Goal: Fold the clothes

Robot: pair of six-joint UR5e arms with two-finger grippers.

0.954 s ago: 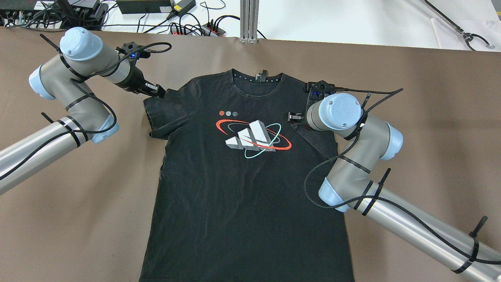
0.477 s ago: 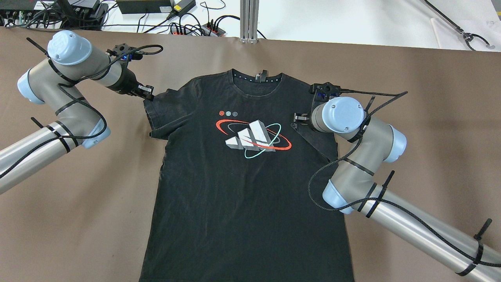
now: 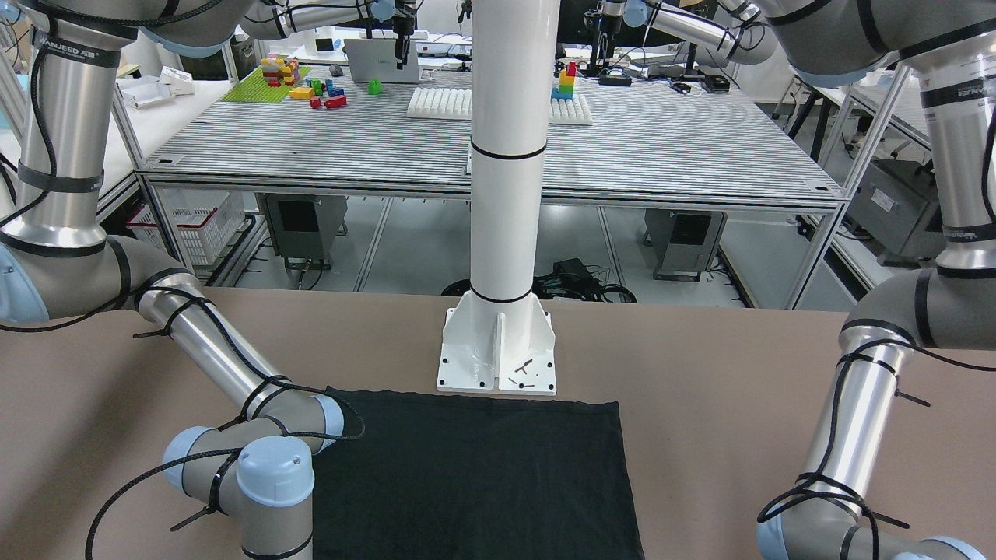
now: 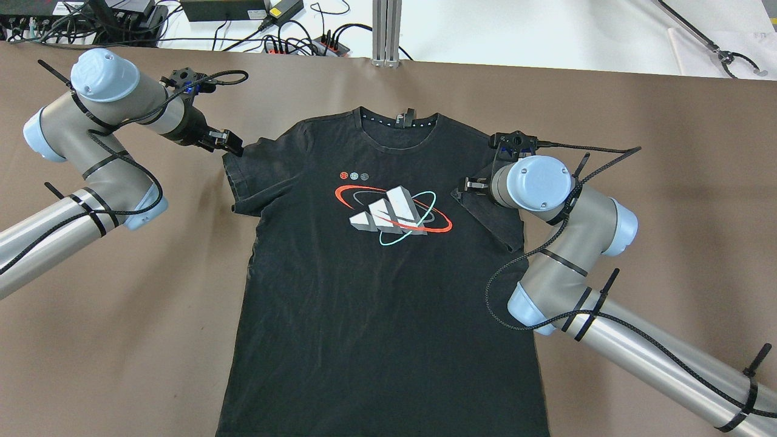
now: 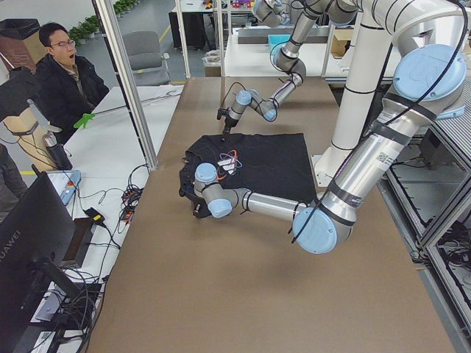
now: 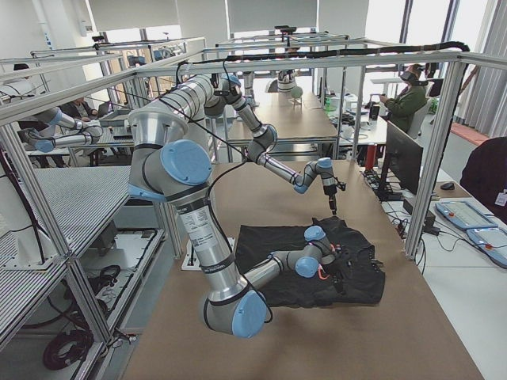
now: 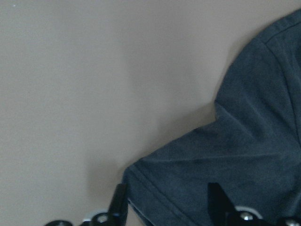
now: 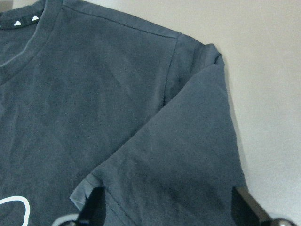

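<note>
T-shirt shows three-bar logo ringed red and teal; left jaws and right jaws spread, released

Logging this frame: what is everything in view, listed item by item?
T-shirt: one, black with a red, white and teal print, flat at the table's middle, collar away from the robot; the sleeve on the robot's right is folded in onto the chest.
table: one, brown cover, under the shirt.
white post: one, white, on a base plate at the table's edge by the shirt's hem.
cables: several, black, beyond the table's far edge.
person: one, dark jacket, seated off the table in the exterior left view.
left gripper: one, black, open, at the edge of the shirt's unfolded sleeve.
right gripper: one, black, open, over the folded sleeve.
</note>
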